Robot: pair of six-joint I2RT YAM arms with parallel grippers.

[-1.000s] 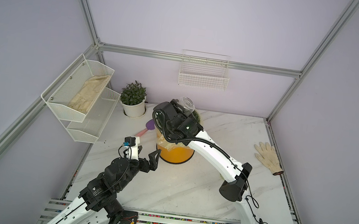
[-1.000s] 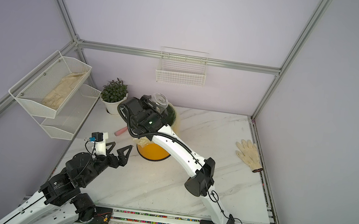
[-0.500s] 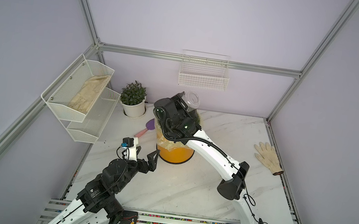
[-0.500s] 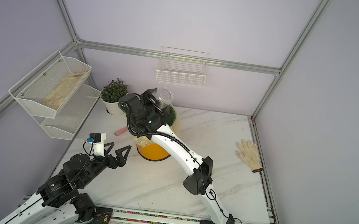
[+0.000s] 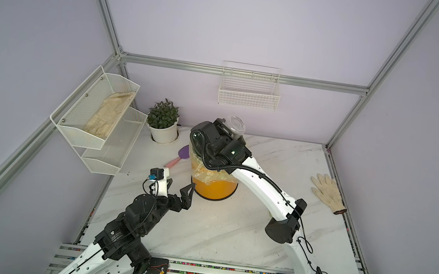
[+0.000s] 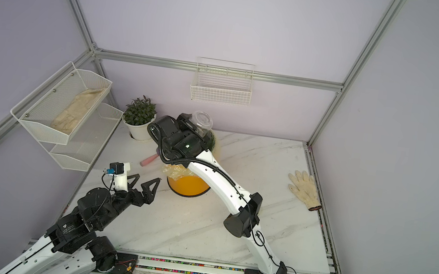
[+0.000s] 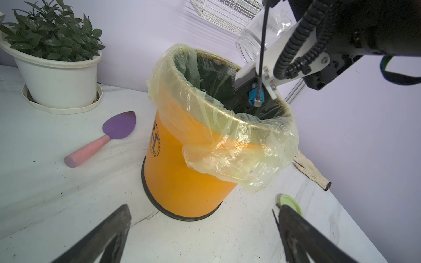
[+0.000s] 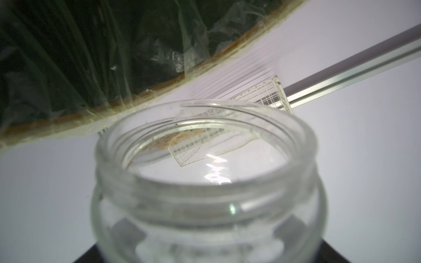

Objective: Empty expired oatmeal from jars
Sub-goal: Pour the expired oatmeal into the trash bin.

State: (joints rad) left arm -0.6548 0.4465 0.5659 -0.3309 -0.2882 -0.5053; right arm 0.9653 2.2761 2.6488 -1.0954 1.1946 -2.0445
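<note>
Jar still has some oatmeal in it; 1 lid is off and on the table.

The right gripper (image 5: 224, 132) clasps the glass jar (image 5: 234, 125), tilted mouth-down above the far rim of the orange bin (image 5: 215, 188). Some oatmeal still shows inside the glass (presumably the rest lies in the dark liner (image 7: 227, 127), unseen). The left gripper (image 6: 146, 180) hovers spread and empty beside the bin, with the pale green lid (image 7: 289, 201) nearby. Emptying the jar fully still remains.

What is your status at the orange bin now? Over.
Left gripper open, empty, beside orange bin with yellow liner. Right gripper shut on clear glass jar, tilted mouth-down over bin, some oatmeal still inside. Pale green round lid on table; nothing in the way.
</note>
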